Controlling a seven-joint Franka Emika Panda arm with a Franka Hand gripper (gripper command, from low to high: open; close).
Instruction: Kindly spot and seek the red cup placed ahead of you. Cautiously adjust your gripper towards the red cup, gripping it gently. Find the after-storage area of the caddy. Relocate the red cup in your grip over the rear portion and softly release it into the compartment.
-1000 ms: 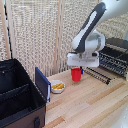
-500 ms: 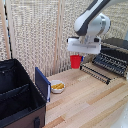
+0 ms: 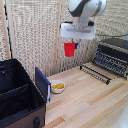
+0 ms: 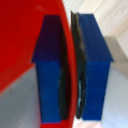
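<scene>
While the arm holds high above the counter (image 3: 95, 100), these lines set out what shows.

Claw: the claw (image 3: 73, 42) hangs under the white boxy hand, clenched on the red cup (image 3: 70, 49).
Grip, wrist view: the two dark-blue fingers (image 4: 95, 65) stand on either side of the red cup's wall (image 4: 25, 35), one inside the rim and one outside, pads pressed to the thin red plastic.
Cup, look: plain bright red, smooth, no print or handle; tapered, wider at the rim than at the base.
Cup, axis: long axis upright, rim up against the claw, narrower base pointing down at the counter.
Cup, place: in the air, well above the wood, touching only the claw; in the exterior view it hangs in front of the woven wall screen, above and a little to the exterior view's right of the white bowl (image 3: 57, 86).
Bowl: small, white, with yellow contents, sitting on the counter just beside a flat blue panel (image 3: 42, 83).
Caddy: the caddy (image 3: 31, 102) is a large black box at the exterior view's lower left, open at the top with black dividers inside; the blue panel stands at its right side. The cup is well apart from it.
Oven: a dark metal toaster oven (image 3: 114, 54) stands at the exterior view's right, with a dark wire rack (image 3: 96, 73) lying on the wood in front of it.
</scene>
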